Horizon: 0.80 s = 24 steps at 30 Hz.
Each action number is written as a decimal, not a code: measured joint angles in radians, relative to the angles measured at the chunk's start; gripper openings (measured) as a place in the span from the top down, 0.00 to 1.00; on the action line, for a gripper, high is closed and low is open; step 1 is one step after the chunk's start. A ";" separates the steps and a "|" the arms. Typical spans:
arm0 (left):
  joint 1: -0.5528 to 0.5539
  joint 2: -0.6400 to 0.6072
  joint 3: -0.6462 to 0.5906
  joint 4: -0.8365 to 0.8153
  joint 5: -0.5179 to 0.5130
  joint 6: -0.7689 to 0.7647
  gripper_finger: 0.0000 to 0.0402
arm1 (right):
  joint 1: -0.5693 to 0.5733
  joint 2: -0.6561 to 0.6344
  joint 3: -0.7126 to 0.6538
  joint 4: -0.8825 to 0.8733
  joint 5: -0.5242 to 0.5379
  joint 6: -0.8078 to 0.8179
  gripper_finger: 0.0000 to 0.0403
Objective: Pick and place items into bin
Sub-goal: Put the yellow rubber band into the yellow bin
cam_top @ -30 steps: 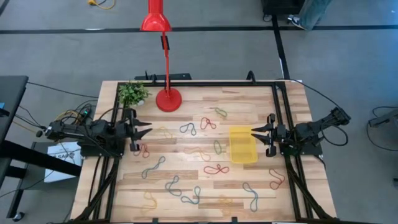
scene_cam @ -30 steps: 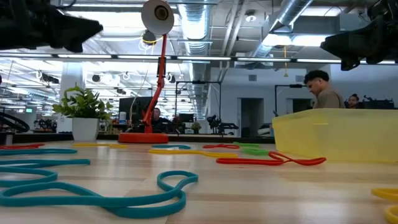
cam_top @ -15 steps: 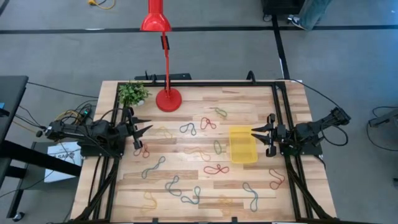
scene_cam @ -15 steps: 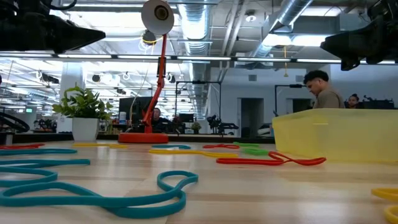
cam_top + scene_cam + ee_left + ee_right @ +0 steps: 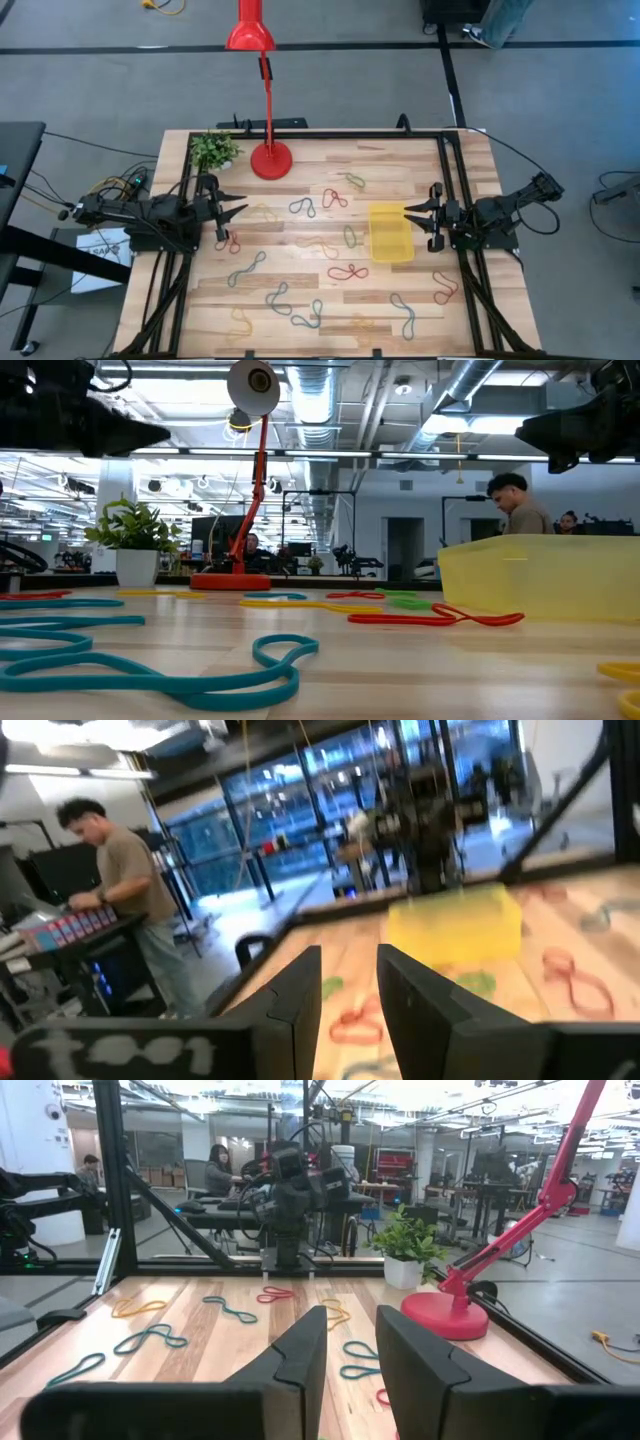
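L gripper (image 5: 232, 209) hangs over the table's left edge w/ fingers apart and nothing in them, high up and not right over the red band (image 5: 229, 241); R gripper (image 5: 417, 217) waits beside the yellow bin (image 5: 390, 234), fingers also apart and empty. Bands lie scattered over the wood, bin looks empty. To do the pick well, I'd drop straight onto the red band's crossing pt, pinch both strands, lift clear before going over to the bin.
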 joint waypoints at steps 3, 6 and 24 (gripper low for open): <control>0.000 0.001 0.000 -0.044 0.000 0.013 0.77 | 0.000 0.000 0.000 0.000 0.000 0.000 0.79; 0.000 0.000 0.000 -0.042 0.000 0.016 0.77 | 0.000 0.000 0.000 0.000 0.000 0.000 0.79; -0.001 0.000 0.000 0.007 -0.075 -0.130 0.77 | -0.006 0.000 0.000 0.092 0.000 -0.196 0.79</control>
